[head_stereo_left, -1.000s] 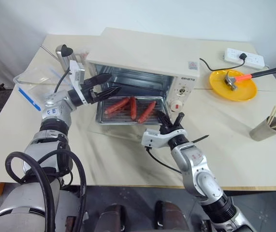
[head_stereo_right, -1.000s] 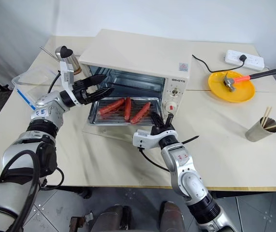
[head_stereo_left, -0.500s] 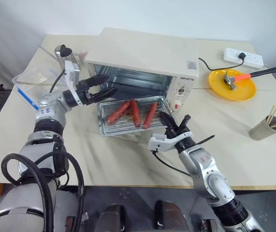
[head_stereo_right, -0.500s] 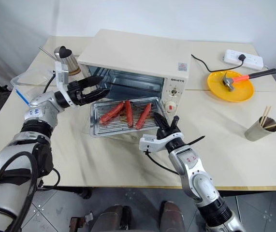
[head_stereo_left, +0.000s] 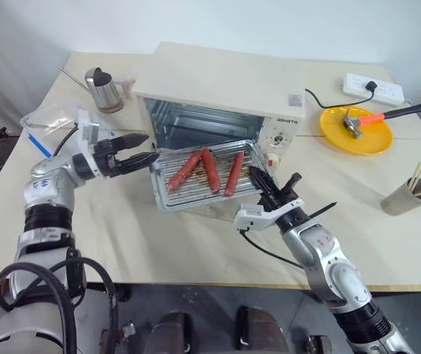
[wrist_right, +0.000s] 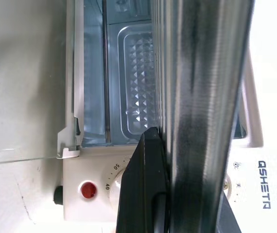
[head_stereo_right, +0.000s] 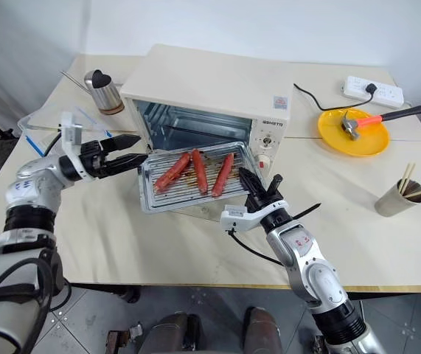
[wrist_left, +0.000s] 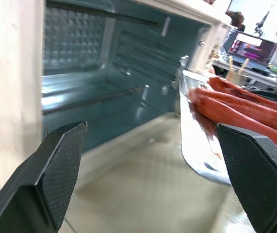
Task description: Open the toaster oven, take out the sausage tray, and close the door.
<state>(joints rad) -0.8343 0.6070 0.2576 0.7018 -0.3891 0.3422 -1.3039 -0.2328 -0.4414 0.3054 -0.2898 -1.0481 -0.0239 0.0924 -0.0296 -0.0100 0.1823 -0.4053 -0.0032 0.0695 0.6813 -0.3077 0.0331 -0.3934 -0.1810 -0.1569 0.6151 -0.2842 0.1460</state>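
Nearest you, the right gripper [head_stereo_left: 272, 186] is pinching the right front corner of the sausage tray [head_stereo_left: 167, 188], its fingers clamped together on the rim, and you are carrying the tray clear of the table top, just in front of the toaster oven [head_stereo_left: 217, 81]. The tray is sitting tilted, its left end hanging unsupported, and the three sausages [head_stereo_left: 209, 169] are lying loose across the ribs. Judge it as thin, stiff and light, but slick metal held by one corner is likely to twist, and the sausages may roll toward the low side, so keep it level and move slowly. At the tray's left edge your left gripper [head_stereo_left: 133, 152] is hovering with its fingers spread wide, holding nothing; taking the left rim there should steady the load. Beyond the tray, the door [head_stereo_right: 188, 210] is lying folded down flat, and the oven cavity is standing open toward the table's near edge.
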